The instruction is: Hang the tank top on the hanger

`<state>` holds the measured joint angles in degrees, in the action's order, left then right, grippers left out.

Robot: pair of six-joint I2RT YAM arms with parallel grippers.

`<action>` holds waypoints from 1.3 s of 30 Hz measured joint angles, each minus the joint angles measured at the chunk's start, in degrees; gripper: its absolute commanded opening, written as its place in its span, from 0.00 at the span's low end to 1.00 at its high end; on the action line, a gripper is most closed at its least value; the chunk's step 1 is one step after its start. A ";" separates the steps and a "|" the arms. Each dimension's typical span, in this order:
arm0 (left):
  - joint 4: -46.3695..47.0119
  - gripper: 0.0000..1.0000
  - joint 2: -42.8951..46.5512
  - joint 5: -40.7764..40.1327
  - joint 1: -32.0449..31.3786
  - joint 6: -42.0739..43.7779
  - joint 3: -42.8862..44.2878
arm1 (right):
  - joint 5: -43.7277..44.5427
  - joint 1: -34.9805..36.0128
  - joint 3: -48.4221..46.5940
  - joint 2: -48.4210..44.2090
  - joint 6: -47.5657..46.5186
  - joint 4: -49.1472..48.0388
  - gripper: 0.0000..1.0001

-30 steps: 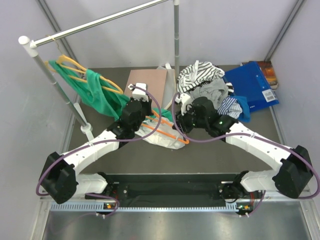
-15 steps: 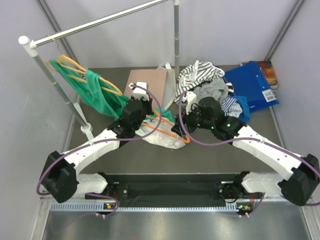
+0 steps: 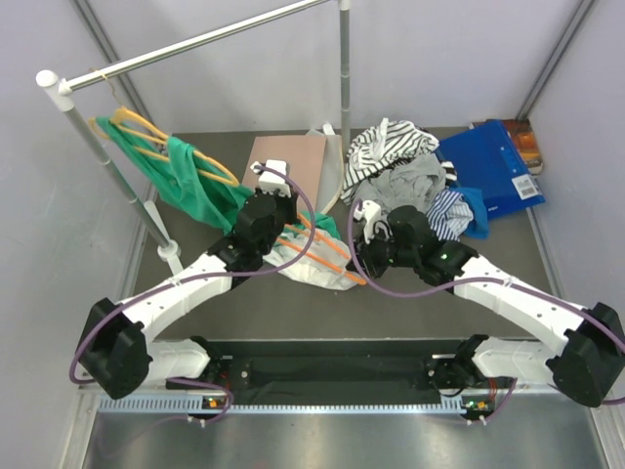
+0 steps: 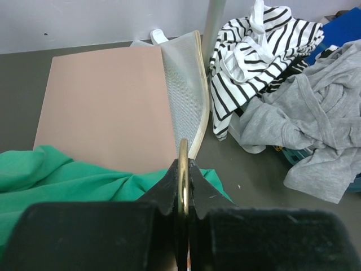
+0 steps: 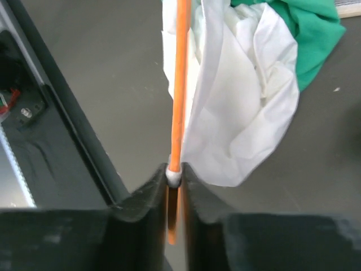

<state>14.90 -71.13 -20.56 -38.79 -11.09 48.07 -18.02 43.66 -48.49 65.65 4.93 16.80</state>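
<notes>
The orange hanger (image 3: 330,258) is held up tilted above the middle of the table, with the white tank top (image 3: 314,271) bunched under and around it. My left gripper (image 3: 287,219) is shut on the hanger's thin brass-coloured hook (image 4: 183,164), which stands edge-on between the fingertips. My right gripper (image 3: 359,264) is shut on the hanger's orange arm (image 5: 179,84) near its end. A small white bit, perhaps fabric, sits at the pinch point. In the right wrist view the tank top (image 5: 248,113) hangs in loose folds to the right of that arm.
A clothes rack (image 3: 195,44) stands at the back left with a green garment (image 3: 181,176) on yellow-orange hangers. A pink board (image 4: 107,101) lies behind the left gripper. A striped shirt (image 3: 391,147), grey clothes (image 3: 415,181) and a blue folder (image 3: 493,176) fill the back right.
My right gripper shifted a little, came slightly lower and closed further on the hanger's arm. The left arm has stayed put, shut on the hook.
</notes>
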 measured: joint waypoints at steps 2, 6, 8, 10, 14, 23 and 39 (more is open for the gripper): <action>0.00 0.46 0.59 0.15 0.00 0.17 0.00 | -1.01 0.00 0.00 0.15 -0.11 -0.55 0.00; 0.11 0.99 2.27 -0.02 0.00 0.35 -0.02 | -1.70 0.00 0.09 0.00 -0.31 -0.46 0.00; 0.09 0.99 3.02 -0.81 0.00 0.39 0.00 | -1.81 0.00 0.11 -0.66 -0.55 0.72 0.00; 0.04 0.99 3.52 -2.36 0.00 0.66 0.00 | -1.75 0.00 0.17 -2.16 -0.79 2.49 0.00; -0.17 0.99 3.91 -5.31 0.26 1.51 -0.02 | -1.68 0.00 0.50 -8.59 -0.83 7.26 0.00; -1.79 0.99 6.47 -6.91 0.63 1.16 -1.31 | 1.97 0.02 -0.57 -18.05 -0.15 12.52 0.00; -0.55 0.99 15.82 10.03 2.93 5.25 -6.27 | 7.96 -1.60 -2.97 -17.97 1.29 19.02 0.00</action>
<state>14.35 -55.31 -10.52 -35.86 -5.85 41.80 -10.07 42.06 -51.46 47.68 6.22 35.81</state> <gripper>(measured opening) 0.991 0.030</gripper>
